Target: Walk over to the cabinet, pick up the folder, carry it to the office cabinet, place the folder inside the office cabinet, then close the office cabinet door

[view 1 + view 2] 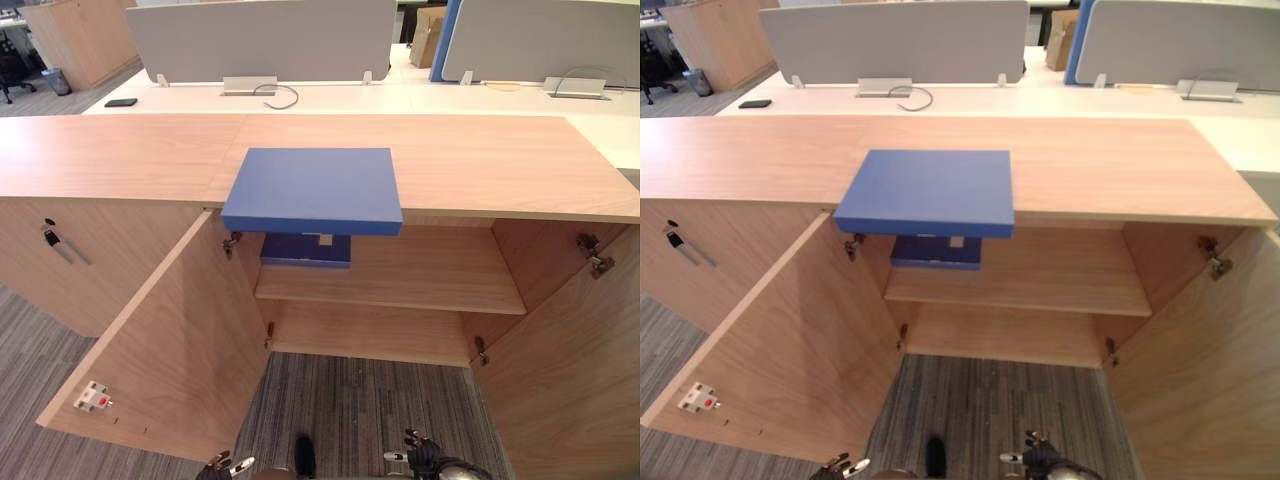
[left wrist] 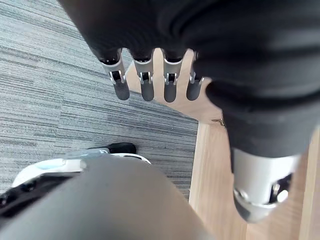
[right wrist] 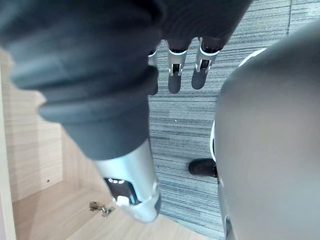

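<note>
Left hand [image 1: 222, 466] and right hand [image 1: 428, 460] hang relaxed; blue folder [image 1: 313, 188] overhangs cabinet [image 1: 480, 165] top.

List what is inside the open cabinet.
On the shelf lies a dark blue flat item, partly covered by the blue folder overhanging the cabinet top. What it is cannot be told.

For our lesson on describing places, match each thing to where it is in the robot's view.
1 folder
2 phone
3 left cabinet door
4 cardboard box

A swung open over the carpet
B on the cabinet top, overhanging its front edge
C on the white desk
D beyond the grey screens

Pairs: 1-B, 2-C, 3-A, 4-D
</note>
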Controlling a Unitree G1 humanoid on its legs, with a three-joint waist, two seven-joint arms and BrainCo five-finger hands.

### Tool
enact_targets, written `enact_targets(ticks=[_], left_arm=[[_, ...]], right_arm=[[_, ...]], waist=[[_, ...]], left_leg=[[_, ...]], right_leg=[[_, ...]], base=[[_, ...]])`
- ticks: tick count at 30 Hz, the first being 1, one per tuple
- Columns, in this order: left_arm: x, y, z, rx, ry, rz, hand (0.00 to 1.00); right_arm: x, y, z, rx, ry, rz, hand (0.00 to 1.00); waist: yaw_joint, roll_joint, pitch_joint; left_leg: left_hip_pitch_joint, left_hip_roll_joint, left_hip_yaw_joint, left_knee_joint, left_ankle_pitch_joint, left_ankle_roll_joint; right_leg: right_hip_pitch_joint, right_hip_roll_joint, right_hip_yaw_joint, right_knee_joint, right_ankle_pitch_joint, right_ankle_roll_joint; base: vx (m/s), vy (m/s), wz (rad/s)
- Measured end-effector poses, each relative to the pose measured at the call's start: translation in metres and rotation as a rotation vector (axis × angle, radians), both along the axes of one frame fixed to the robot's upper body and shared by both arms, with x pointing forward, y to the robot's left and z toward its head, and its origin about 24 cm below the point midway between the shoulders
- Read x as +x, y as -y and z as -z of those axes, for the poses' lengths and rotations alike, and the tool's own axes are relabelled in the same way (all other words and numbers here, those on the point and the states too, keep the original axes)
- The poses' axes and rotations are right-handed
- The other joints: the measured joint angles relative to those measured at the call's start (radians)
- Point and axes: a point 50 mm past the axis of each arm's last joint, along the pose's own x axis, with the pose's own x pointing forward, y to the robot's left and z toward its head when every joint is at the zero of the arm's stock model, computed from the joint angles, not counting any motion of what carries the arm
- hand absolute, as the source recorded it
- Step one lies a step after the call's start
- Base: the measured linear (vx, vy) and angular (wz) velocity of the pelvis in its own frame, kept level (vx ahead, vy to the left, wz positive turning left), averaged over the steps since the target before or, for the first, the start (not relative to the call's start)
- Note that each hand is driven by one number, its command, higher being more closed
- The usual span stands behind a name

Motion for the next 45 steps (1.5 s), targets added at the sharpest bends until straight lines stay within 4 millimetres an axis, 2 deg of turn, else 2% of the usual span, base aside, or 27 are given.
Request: enact_targets(ticks=[2, 4, 5, 7, 8, 11, 16, 17, 19, 24, 26, 29, 34, 38, 42, 45], left_arm=[[0.02, 0.01, -0.015, -0.037, 0.116, 0.076, 0.0], [0.03, 0.023, -0.026, -0.083, 0.186, 0.15, 0.0], [0.041, 0.039, -0.037, -0.148, 0.259, 0.227, 0.0], [0.052, 0.051, -0.052, -0.205, 0.339, 0.292, 0.0], [0.062, 0.057, -0.068, -0.259, 0.417, 0.353, 0.0], [0.073, 0.053, -0.092, -0.296, 0.505, 0.455, 0.0], [0.084, 0.034, -0.149, -0.382, 0.633, 0.669, 0.0], [0.085, 0.034, -0.156, -0.406, 0.647, 0.69, 0.0], [0.091, 0.037, -0.182, -0.462, 0.715, 0.78, 0.0], [0.108, 0.046, -0.223, -0.541, 0.875, 0.852, 0.0], [0.118, 0.047, -0.25, -0.546, 1.005, 0.875, 0.0], [0.128, 0.052, -0.282, -0.55, 1.154, 0.933, 0.0], [0.132, 0.053, -0.307, -0.558, 1.271, 0.979, 0.0], [0.131, 0.047, -0.326, -0.559, 1.369, 0.984, 0.0], [0.132, 0.042, -0.332, -0.531, 1.413, 0.966, 0.0], [0.132, 0.033, -0.336, -0.402, 1.456, 0.896, 0.0]], right_arm=[[-0.002, 0.0, 0.0, -0.003, -0.006, -0.004, 0.0], [-0.002, 0.0, 0.001, -0.002, -0.008, -0.004, 0.0], [-0.003, 0.0, 0.001, -0.003, -0.011, -0.012, 0.0], [-0.003, -0.001, 0.001, -0.005, -0.013, -0.026, 0.0], [-0.003, -0.002, 0.001, -0.004, -0.012, -0.032, 0.0], [-0.001, -0.002, 0.001, 0.002, -0.016, -0.042, 0.0], [0.005, -0.003, 0.0, -0.008, -0.015, -0.134, 0.0], [0.004, -0.004, 0.0, -0.006, -0.017, -0.138, 0.0], [0.003, -0.003, 0.001, -0.01, -0.027, -0.168, 0.0], [0.006, -0.003, 0.0, -0.026, -0.012, -0.219, 0.0], [-0.001, -0.002, 0.002, -0.039, -0.039, -0.249, 0.0], [-0.007, 0.004, 0.003, -0.047, -0.057, -0.248, 0.0], [-0.01, 0.013, 0.002, -0.069, -0.06, -0.254, 0.0], [-0.02, 0.019, 0.003, -0.084, -0.088, -0.274, 0.0], [-0.031, 0.021, 0.005, -0.083, -0.113, -0.267, 0.0], [-0.033, 0.022, 0.006, -0.079, -0.114, -0.248, 0.0]], waist=[[0.007, -0.001, -0.002], [0.009, -0.002, -0.008], [0.006, -0.001, -0.02], [0.006, -0.002, -0.022], [0.003, -0.003, -0.022], [-0.002, -0.003, -0.023], [-0.008, -0.005, -0.036], [-0.008, -0.006, -0.043], [-0.01, -0.005, -0.053], [-0.011, -0.003, -0.056], [-0.011, 0.001, -0.079], [-0.006, 0.005, -0.085], [-0.012, 0.012, -0.091], [-0.005, 0.013, -0.101], [0.002, 0.009, -0.107], [0.006, 0.006, -0.108]], left_leg=[[-0.014, 0.008, -0.002, 0.0, 0.0, 0.0], [-0.006, 0.001, -0.001, 0.0, 0.0, 0.0], [0.001, -0.008, -0.001, 0.0, 0.0, 0.0], [0.013, -0.018, 0.0, 0.0, -0.002, 0.003], [0.023, -0.026, 0.0, 0.0, -0.003, 0.006], [0.042, -0.036, 0.003, 0.0, -0.007, 0.014], [0.063, -0.019, 0.003, 0.005, -0.013, 0.011], [0.064, -0.014, 0.003, 0.005, -0.013, 0.01], [0.077, 0.004, 0.006, 0.005, -0.01, 0.004], [0.095, 0.017, 0.015, 0.0, -0.001, -0.01], [0.069, 0.025, 0.013, 0.001, 0.008, -0.023], [0.053, 0.029, 0.013, 0.0, 0.01, -0.025], [0.046, 0.03, 0.006, -0.001, 0.003, -0.023], [0.041, 0.027, 0.007, -0.001, 0.004, -0.023], [0.038, 0.024, 0.01, -0.001, 0.015, -0.017], [0.033, 0.02, 0.012, -0.001, 0.021, -0.02]], right_leg=[[0.012, 0.018, 0.0, -0.045, 0.002, -0.002], [0.026, 0.014, 0.001, -0.052, 0.003, -0.002], [0.036, 0.009, 0.003, -0.058, 0.004, -0.004], [0.047, 0.001, 0.004, -0.058, 0.006, -0.007], [0.059, -0.005, 0.005, -0.06, 0.015, -0.013], [0.082, -0.014, 0.005, -0.068, 0.038, -0.008], [0.11, 0.01, 0.004, -0.074, 0.041, -0.012], [0.109, 0.013, 0.004, -0.072, 0.043, -0.016], [0.121, 0.026, 0.005, -0.074, 0.059, -0.031], [0.138, 0.037, 0.004, -0.08, 0.064, -0.035], [0.115, 0.042, 0.015, -0.085, 0.068, -0.042], [0.105, 0.048, 0.035, -0.102, 0.073, -0.05], [0.095, 0.05, 0.041, -0.111, 0.071, -0.067], [0.093, 0.049, 0.04, -0.119, 0.072, -0.067], [0.101, 0.048, 0.04, -0.137, 0.084, -0.062], [0.102, 0.045, 0.04, -0.148, 0.098, -0.062]], base=[[0.06, -0.037, 0.11], [0.09, 0.003, 0.07], [0.12, 0.01, 0.07], [0.14, 0.005, 0.07], [0.15, -0.005, 0.08], [0.15, -0.042, 0.03], [0.15, -0.108, -0.01], [0.06, -0.084, 0.02], [0.03, -0.069, -0.01], [-0.05, -0.069, -0.07], [-0.09, -0.037, -0.12], [-0.12, -0.004, -0.12], [-0.2, 0.045, -0.02], [-0.12, 0.035, 0.07], [-0.03, 0.014, 0.02], [0.03, 0.007, -0.01]])
